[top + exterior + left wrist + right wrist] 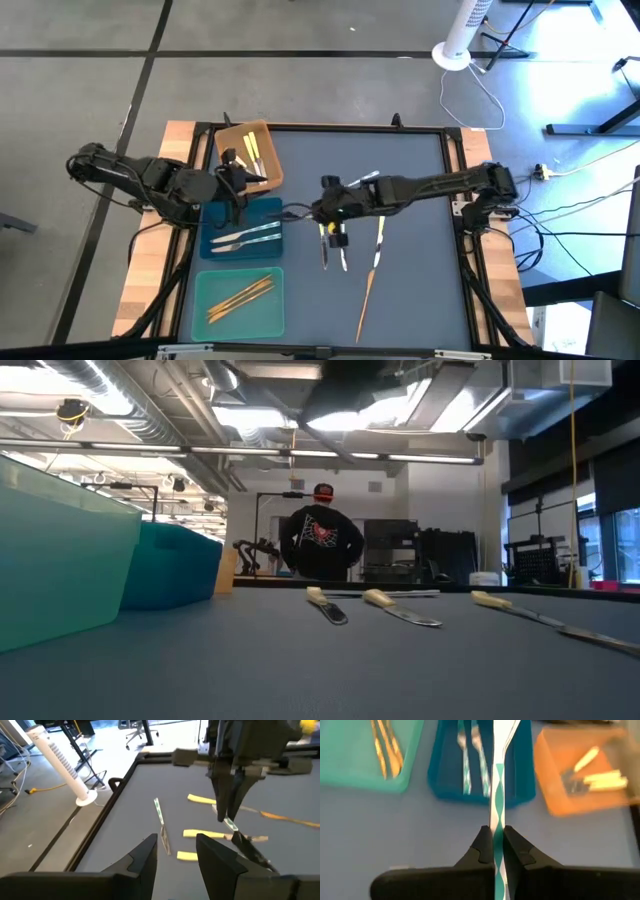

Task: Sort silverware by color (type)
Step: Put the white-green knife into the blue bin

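Silverware sort, partway. Right claw (494, 851), table centre, clamped on teal-patterned silver utensil (498, 785), aimed at blue tray (243, 238) at 9 o'clock. Left claw (175, 852) agape over brown tray (250, 152). Teal tray (238, 300) holds gold pieces. Yellow-handled knives (378, 240) unsorted at 6 o'clock.

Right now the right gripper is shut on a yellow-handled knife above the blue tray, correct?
No. The right gripper is shut on a silver utensil with a teal-patterned handle, not a yellow-handled one; the right wrist view shows it, in line with the blue tray.
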Robot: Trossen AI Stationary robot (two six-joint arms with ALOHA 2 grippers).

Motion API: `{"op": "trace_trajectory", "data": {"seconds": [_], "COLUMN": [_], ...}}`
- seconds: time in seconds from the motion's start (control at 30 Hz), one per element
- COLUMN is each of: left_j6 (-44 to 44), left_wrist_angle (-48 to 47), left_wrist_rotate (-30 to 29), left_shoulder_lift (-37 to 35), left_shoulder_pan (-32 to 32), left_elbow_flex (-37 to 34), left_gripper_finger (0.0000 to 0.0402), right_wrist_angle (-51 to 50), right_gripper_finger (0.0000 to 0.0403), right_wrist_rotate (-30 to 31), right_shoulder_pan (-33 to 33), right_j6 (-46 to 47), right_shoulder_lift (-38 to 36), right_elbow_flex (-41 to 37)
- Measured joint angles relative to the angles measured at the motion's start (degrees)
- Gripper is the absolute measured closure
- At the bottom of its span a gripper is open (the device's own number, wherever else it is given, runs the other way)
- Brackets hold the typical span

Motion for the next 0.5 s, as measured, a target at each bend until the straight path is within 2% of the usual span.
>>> {"op": "trace_trajectory", "data": {"seconds": [0.27,0.5], "left_j6": [1.0,1.8], "left_wrist_angle": [8.8,9.6], "left_wrist_rotate": [0.0,-0.3], "left_shoulder_lift": [-5.3,-8.1], "left_shoulder_pan": [0.0,0.0], "left_elbow_flex": [-6.9,-7.9], "left_gripper_finger": [0.0272,0.0272], "right_wrist_angle": [2.0,1.9], "right_gripper_finger": [0.0402,0.0402], "right_wrist_rotate": [-5.6,-7.8], "right_shoulder_pan": [-3.1,-4.5], "right_j6": [-3.5,-5.5], "right_shoulder_lift": [11.1,19.7], "right_elbow_flex": [12.8,18.8]}}
